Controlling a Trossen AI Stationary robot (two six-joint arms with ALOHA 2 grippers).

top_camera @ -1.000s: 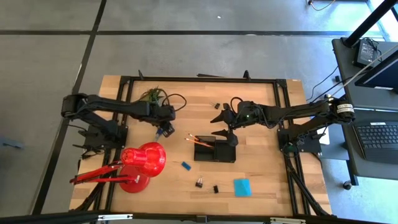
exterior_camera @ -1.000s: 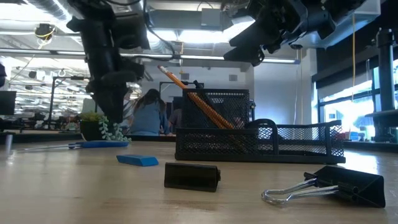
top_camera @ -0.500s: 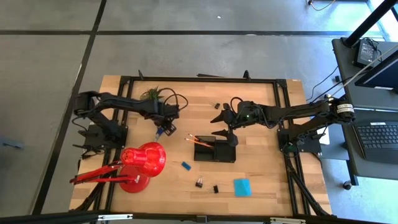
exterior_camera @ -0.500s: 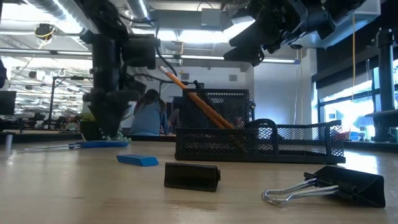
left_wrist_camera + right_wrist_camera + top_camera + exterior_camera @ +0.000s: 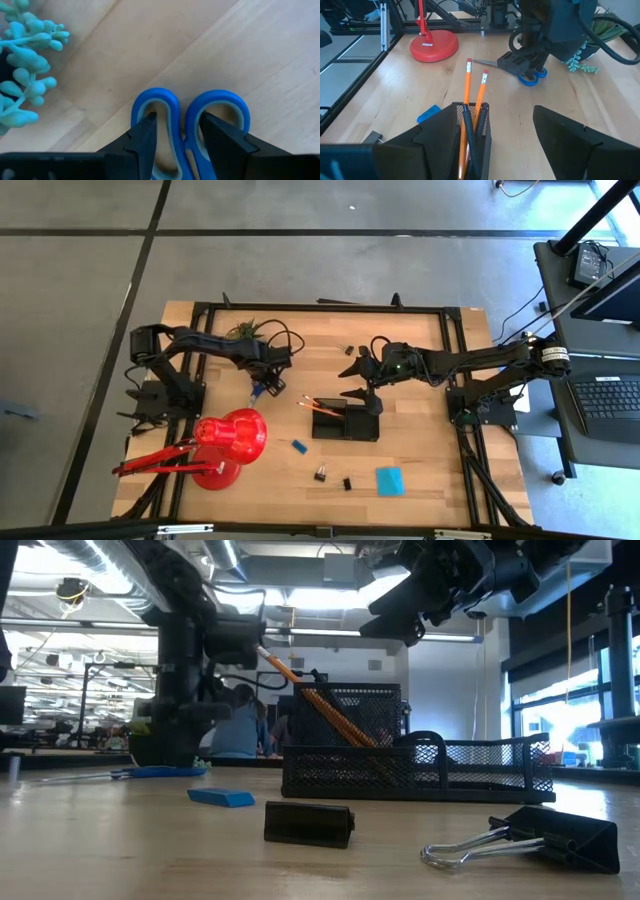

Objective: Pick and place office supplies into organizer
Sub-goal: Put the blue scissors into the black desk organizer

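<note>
- Light butcher-block wooden table top (image 5: 420,435): matt, visible grain
- Black wire-mesh metal organizer (image 5: 420,768)
- Blue plastic scissors handles (image 5: 190,117): smooth, glossy
- Red desk lamp (image 5: 232,433): glossy shade
- Black binder clip (image 5: 560,837): matt body, bright wire handles

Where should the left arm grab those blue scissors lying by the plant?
Probably at the blue handle loops of the scissors, coming straight down from above. They lie flat on the table, so only a top approach fits. The left gripper already hangs over them with open jaws straddling the bar between the two loops.
</note>
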